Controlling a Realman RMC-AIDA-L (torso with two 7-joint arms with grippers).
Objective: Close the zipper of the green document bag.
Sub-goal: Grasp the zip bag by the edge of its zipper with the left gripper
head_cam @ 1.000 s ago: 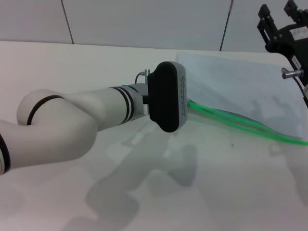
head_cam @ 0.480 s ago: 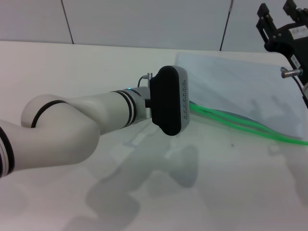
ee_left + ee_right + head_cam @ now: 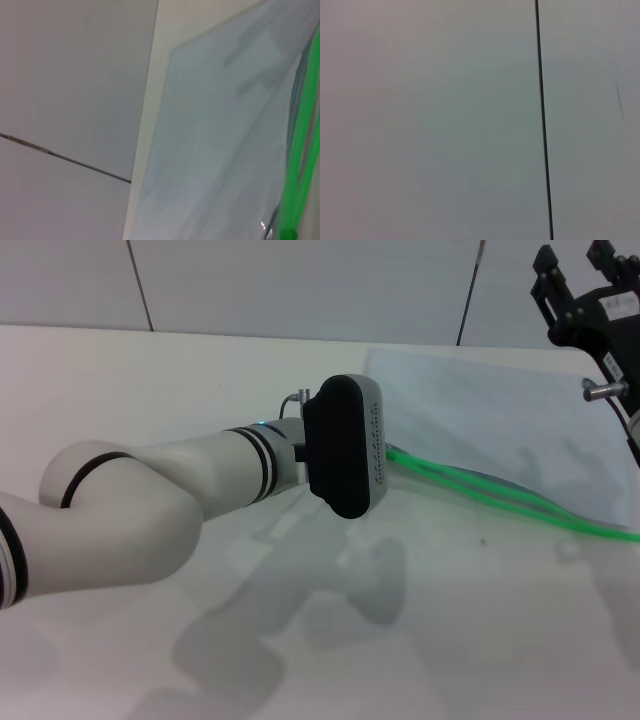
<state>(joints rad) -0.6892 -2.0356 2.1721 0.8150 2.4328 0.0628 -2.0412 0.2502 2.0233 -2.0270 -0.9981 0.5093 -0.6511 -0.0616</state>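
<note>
The green document bag [image 3: 500, 430] lies flat on the white table at the right, pale grey-blue and translucent. Its zipper [image 3: 480, 492] shows as two bright green strips running apart along the near edge. My left arm reaches across the table, and its black end housing [image 3: 345, 445] stands over the bag's left end, hiding the fingers and that end of the zipper. Close up in the left wrist view I see the bag [image 3: 220, 140] and the two green zipper strips [image 3: 300, 150] meeting at a green piece [image 3: 287, 234]. My right gripper [image 3: 577, 265] is raised at the far right, open and empty.
The white table [image 3: 200, 370] runs back to a grey panelled wall [image 3: 300, 280]. A metal pin [image 3: 600, 390] on the right arm sticks out above the bag's far right corner. The right wrist view shows only wall.
The left arm's black housing drifted slightly right and down, then came back left. It stays over the bag's left end. The bag and the right arm have not moved.
</note>
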